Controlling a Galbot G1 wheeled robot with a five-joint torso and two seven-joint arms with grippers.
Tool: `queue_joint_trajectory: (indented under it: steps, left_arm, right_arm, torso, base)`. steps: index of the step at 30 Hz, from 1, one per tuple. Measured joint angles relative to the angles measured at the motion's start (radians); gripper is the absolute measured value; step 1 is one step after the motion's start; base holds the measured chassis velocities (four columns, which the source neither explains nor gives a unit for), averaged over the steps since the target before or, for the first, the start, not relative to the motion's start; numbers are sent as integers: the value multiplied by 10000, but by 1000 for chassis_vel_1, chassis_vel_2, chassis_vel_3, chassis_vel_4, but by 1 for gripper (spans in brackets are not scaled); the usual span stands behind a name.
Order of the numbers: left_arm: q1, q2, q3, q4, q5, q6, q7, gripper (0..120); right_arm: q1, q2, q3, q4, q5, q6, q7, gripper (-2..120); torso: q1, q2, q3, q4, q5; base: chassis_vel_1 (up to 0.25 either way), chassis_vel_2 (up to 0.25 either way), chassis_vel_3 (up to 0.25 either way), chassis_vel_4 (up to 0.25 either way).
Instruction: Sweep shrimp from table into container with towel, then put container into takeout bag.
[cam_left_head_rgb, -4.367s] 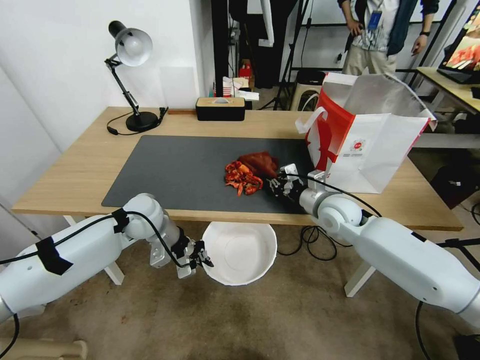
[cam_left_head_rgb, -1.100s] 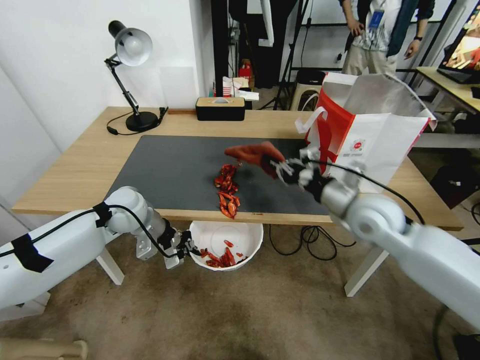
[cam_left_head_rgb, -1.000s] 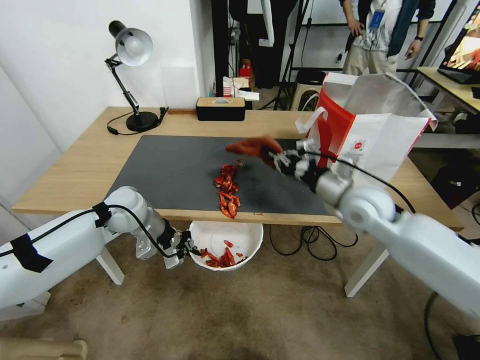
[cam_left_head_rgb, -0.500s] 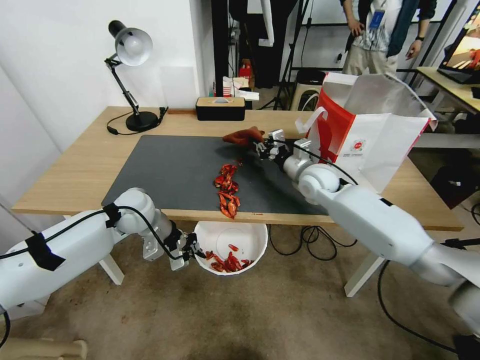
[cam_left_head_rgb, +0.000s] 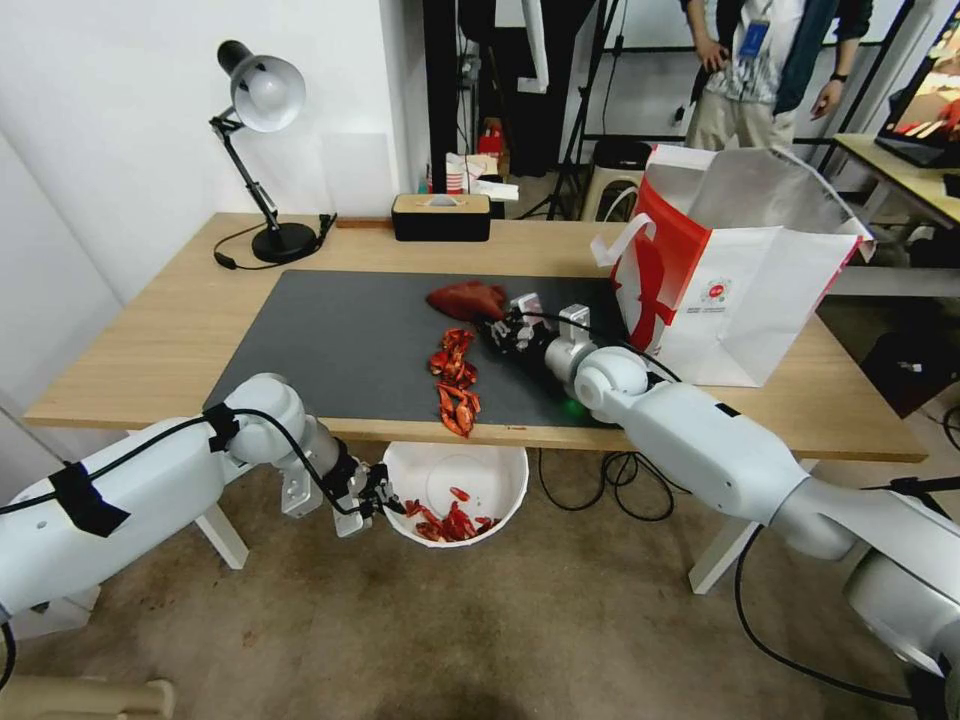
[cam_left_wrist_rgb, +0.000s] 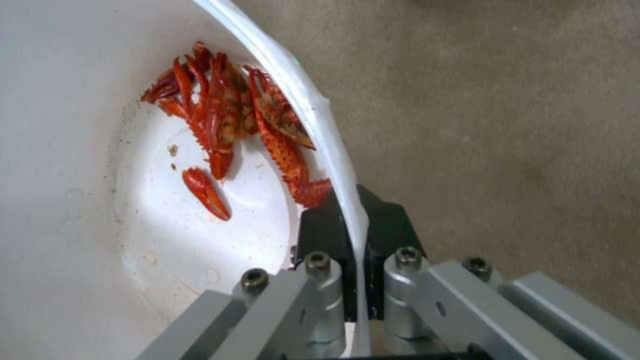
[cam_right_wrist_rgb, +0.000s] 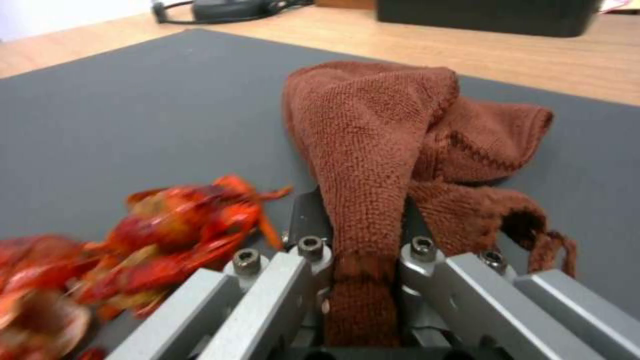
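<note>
The towel (cam_right_wrist_rgb: 373, 150), rust-red and bunched, lies on the dark mat with one fold pinched between the right gripper (cam_left_head_rgb: 497, 331) fingers, beyond the strung-out shrimp (cam_left_head_rgb: 453, 380). That arm reaches low across the table (cam_left_head_rgb: 160, 350). The left gripper (cam_left_head_rgb: 388, 497) hangs below the table edge, its fingers clamped on the rim of the container (cam_left_wrist_rgb: 67, 150), which holds several shrimp. The takeout bag (cam_left_head_rgb: 740, 270) stands open beside the right arm.

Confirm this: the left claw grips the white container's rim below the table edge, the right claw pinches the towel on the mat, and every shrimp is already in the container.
Not every shrimp. The head view shows a line of shrimp on the mat near the table edge. The rest holds: left claw grips the container rim, right claw pinches the towel.
</note>
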Motion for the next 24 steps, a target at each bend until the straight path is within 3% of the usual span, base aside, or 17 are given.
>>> queue_joint_trajectory:
  steps: [11,24]
  left_arm:
    - [-123,365,-47,-87,-136,-62,-25,0]
    - [-127,399,-142,-218,-172,-45,-65,0]
  right_arm:
    - [15,-1030,-573,1000,242,94,-797,4]
    - [-169,-2283,-828,1894,403,72,-1742,4]
  torso:
    - [0,0,0,3,1]
    - [-1,0,-1,0,2]
  base:
    - [0,0,0,0]
    - [0,0,0,0]
